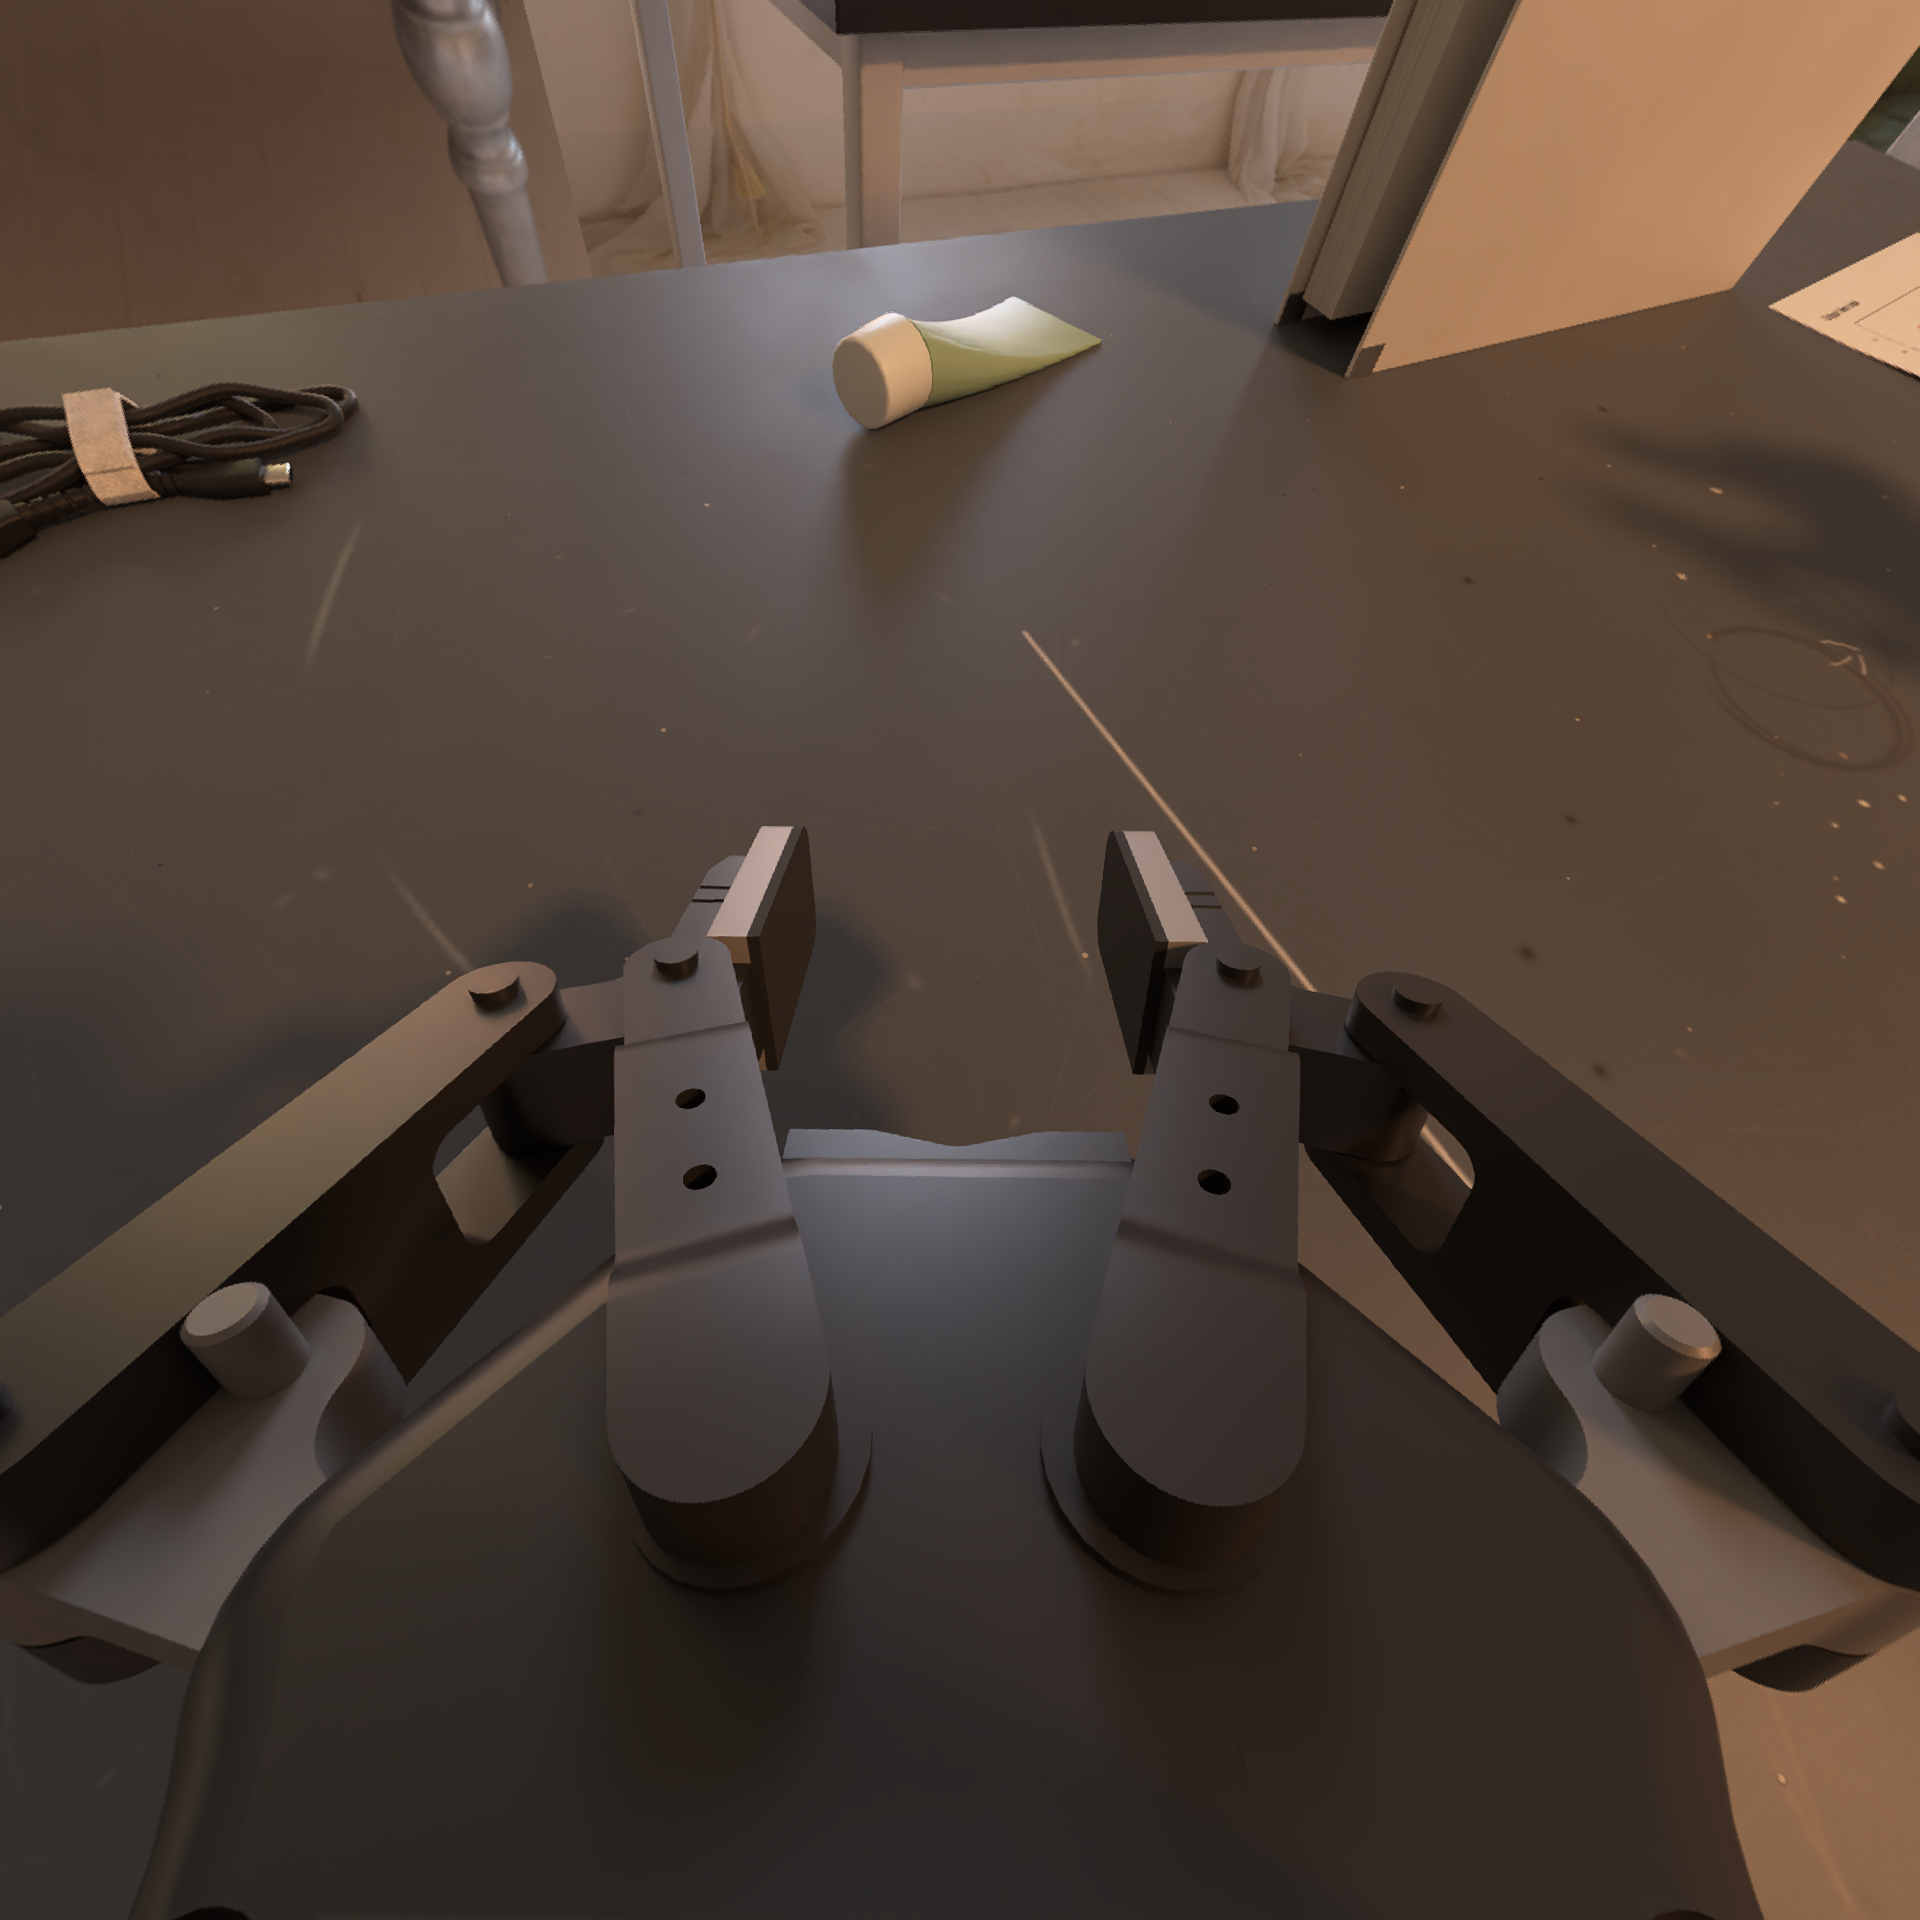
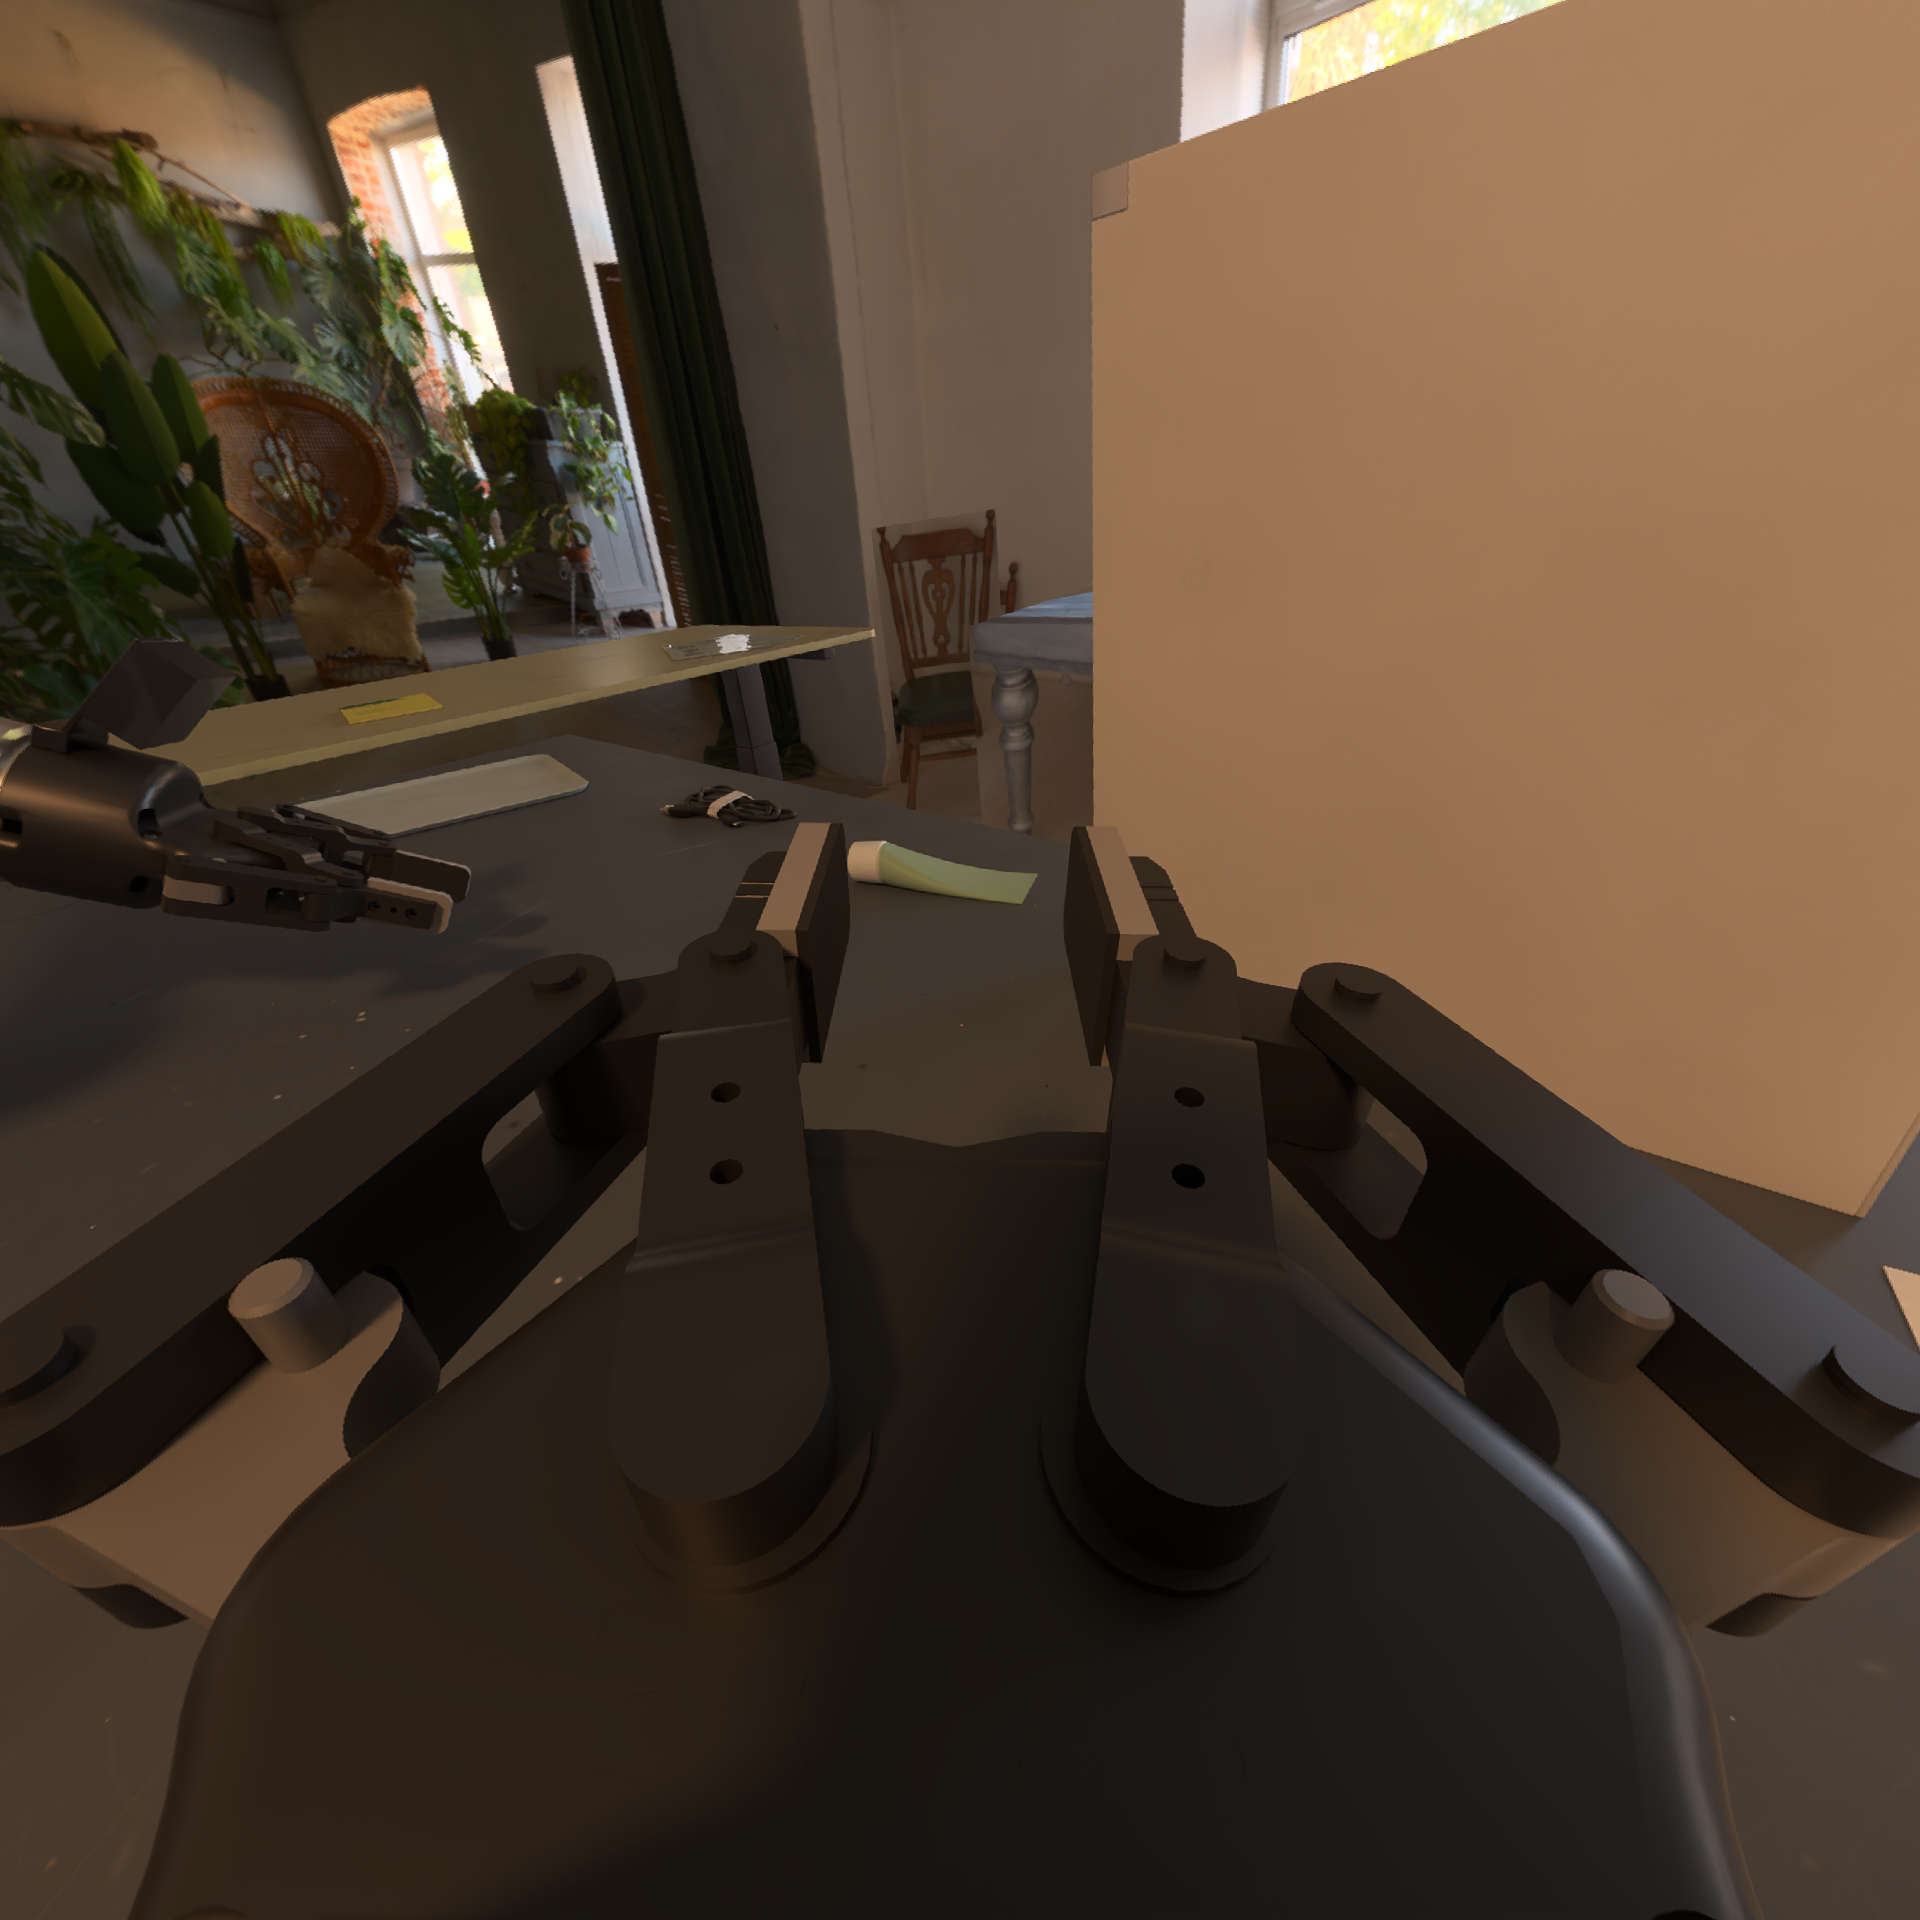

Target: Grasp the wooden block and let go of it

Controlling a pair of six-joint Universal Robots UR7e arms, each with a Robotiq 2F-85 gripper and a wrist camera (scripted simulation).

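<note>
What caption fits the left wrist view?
Open left hand above a dark table, facing a green tube and a bundled cable.

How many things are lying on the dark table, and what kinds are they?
Tube with white cap: 1
Bundled black cable: 1
Big tan upright board or box: 1
Sheet of paper: 1
Flat pale tray: 1
Total: 5
I can't spot a wooden block unless it's that big tan piece. Both the left gripper and right gripper are open, holding nothing.
</note>
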